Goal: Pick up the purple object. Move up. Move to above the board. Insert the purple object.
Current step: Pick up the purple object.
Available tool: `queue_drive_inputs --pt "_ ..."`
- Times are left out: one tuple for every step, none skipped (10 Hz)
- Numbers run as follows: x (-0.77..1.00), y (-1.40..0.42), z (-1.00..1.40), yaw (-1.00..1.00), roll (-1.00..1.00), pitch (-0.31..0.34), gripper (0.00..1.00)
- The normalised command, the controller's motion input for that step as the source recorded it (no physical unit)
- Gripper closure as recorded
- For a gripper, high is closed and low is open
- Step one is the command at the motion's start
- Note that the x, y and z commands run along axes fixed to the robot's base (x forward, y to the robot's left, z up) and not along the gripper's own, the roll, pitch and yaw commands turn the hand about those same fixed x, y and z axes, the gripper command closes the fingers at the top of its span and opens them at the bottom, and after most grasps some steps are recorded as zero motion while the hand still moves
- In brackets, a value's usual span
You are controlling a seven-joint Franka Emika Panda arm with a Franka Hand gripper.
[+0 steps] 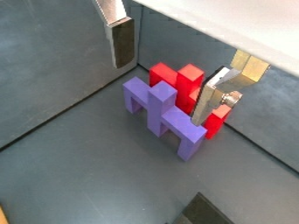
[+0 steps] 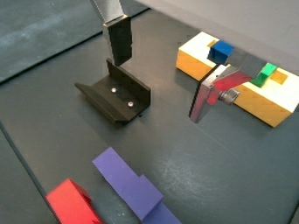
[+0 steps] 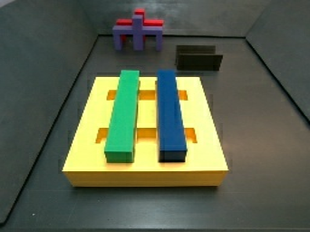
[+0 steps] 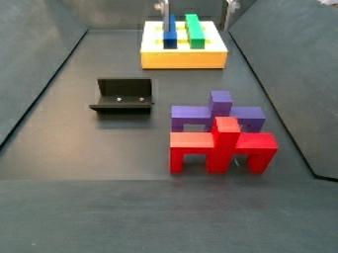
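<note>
The purple object [image 4: 215, 113] stands on the dark floor, close to a red piece [image 4: 219, 146] of like shape. It also shows in a side view [image 3: 140, 35] and in both wrist views [image 1: 160, 114] [image 2: 131, 184]. The yellow board [image 3: 85, 136] carries a long green bar [image 3: 122, 113] and a long blue bar [image 3: 169, 113]; it also shows in a wrist view [image 2: 197, 61]. My gripper [image 1: 163, 87] [image 2: 159, 87] is open and empty, held high above the floor with the purple object below it. Its fingers [image 4: 230, 12] show at the far edge, over the board.
The dark fixture [image 4: 123, 96] stands on the floor between the board and the two pieces, off to one side; it also shows in a wrist view [image 2: 114, 98] and a side view [image 3: 200, 59]. Dark walls enclose the floor.
</note>
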Motion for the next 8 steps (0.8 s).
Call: queue_drive_inputs --pt "-0.18 0.29 -0.16 -0.04 0.00 -0.030 0.00" --pt "-0.35 0.66 -0.25 -0.17 -0.03 -0.044 0.00" --pt "-0.40 0.69 -0.27 -0.19 -0.04 -0.041 0.00" --pt "-0.40 0.69 -0.29 -0.18 -0.06 -0.050 0.00" --pt "-0.39 0.65 -0.37 -0.17 -0.02 -0.059 0.00" --pt "-0.41 0.45 -0.48 -0.12 0.00 -0.139 0.00" --pt "-0.13 0.00 -0.49 0.00 0.00 -0.199 0.00" --pt "0.00 -0.05 -0.58 0.00 0.02 -0.177 0.00"
